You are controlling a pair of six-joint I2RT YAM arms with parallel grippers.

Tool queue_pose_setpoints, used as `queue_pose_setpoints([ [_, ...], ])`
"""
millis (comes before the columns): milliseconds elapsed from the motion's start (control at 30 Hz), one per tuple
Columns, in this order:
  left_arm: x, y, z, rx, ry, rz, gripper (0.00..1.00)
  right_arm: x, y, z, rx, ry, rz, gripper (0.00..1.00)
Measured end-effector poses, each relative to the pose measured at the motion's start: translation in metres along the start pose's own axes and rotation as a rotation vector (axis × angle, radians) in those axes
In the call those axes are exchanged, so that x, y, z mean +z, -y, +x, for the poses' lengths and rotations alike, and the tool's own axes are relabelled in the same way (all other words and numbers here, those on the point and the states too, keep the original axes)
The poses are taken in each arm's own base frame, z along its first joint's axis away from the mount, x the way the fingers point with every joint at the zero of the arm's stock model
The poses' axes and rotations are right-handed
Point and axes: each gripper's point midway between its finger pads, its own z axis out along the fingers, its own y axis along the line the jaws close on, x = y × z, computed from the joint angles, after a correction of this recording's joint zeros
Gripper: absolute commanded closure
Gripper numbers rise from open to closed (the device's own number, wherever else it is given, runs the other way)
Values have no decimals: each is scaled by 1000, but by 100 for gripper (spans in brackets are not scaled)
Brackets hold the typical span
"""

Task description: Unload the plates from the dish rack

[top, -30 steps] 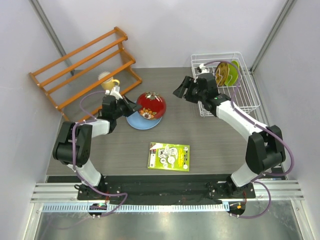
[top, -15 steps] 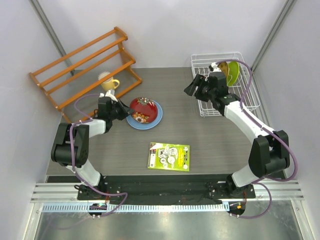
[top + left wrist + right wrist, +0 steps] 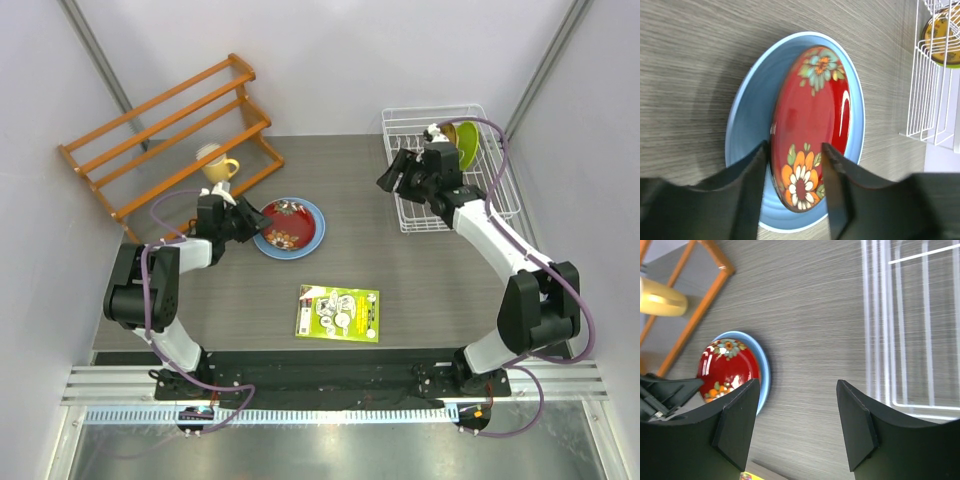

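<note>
Jaws of left gripper (image 3: 794, 145) just released (were clenched): dark red plate (image 3: 810, 115) flat on blue plate (image 3: 747, 125), rim between them; right gripper (image 3: 797, 382) agape, empty, nr dish rack (image 3: 874, 315) – 2 plates (image 3: 463, 144) left

Small plate (image 3: 288, 222) is lying on the larger plate (image 3: 318, 226), left of centre on the table (image 3: 420, 280). Mug (image 3: 218, 165) is sitting behind them, against the wooden shelf (image 3: 170, 130). Dish rack (image 3: 497, 192) is sitting rear right, with two plates (image 3: 468, 145) standing in it. Booklet (image 3: 338, 312) is lying front centre.

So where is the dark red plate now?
The dark red plate lies on the light blue plate, left of centre in the top view, beside the left gripper.
</note>
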Motion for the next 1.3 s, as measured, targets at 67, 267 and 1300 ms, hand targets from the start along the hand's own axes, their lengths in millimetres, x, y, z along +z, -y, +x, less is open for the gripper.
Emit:
queue_pose_setpoints([
  [67,0,0,0,0,-1,-2,42,-2,6,-6,-11,6,25,32],
  [267,-1,-6,3,8,-25,-37,33,-10,20,-51,-62,95,118,30],
  [1300,-66,63,-66,263,175,-4,0,82,204,-161,-408,190,777,30],
])
